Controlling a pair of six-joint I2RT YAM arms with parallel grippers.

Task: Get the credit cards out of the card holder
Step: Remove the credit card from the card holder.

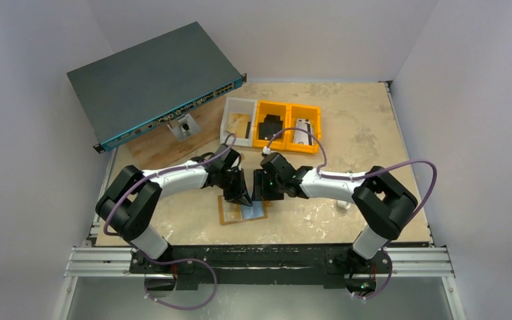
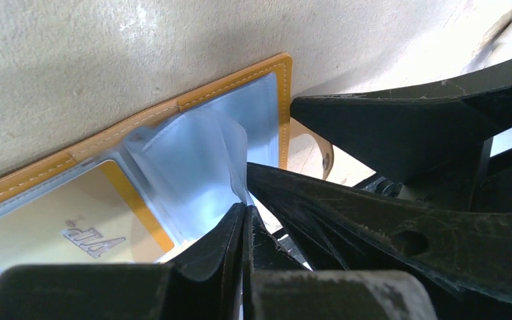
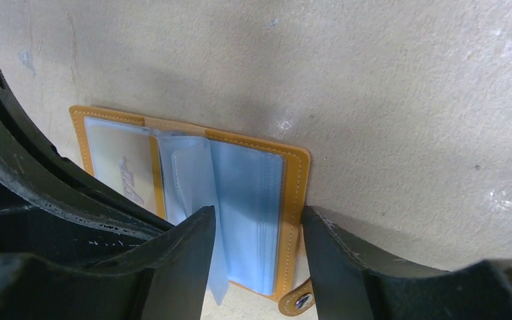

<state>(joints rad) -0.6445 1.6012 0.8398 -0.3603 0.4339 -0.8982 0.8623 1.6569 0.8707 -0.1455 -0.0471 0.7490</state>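
The card holder (image 1: 229, 213) lies open on the table between both arms, tan-orange with pale blue sleeves (image 3: 253, 200). A cream card (image 2: 87, 227) with a gold border and "VIP" lettering sits in its left pocket (image 3: 123, 173). My left gripper (image 2: 247, 208) is shut, its tips pinching the raised corner of one clear sleeve (image 2: 200, 160). My right gripper (image 3: 257, 213) is open and straddles the right half of the holder, one finger on the sleeve stack's inner side, the other outside the orange edge (image 3: 300, 193). The snap tab (image 3: 297, 301) pokes out near that outer finger.
A dark network switch (image 1: 153, 83) leans on a wooden board (image 1: 173, 143) at the back left. A white bin (image 1: 240, 120) and two orange bins (image 1: 287, 123) stand behind the arms. Walls close in on both sides.
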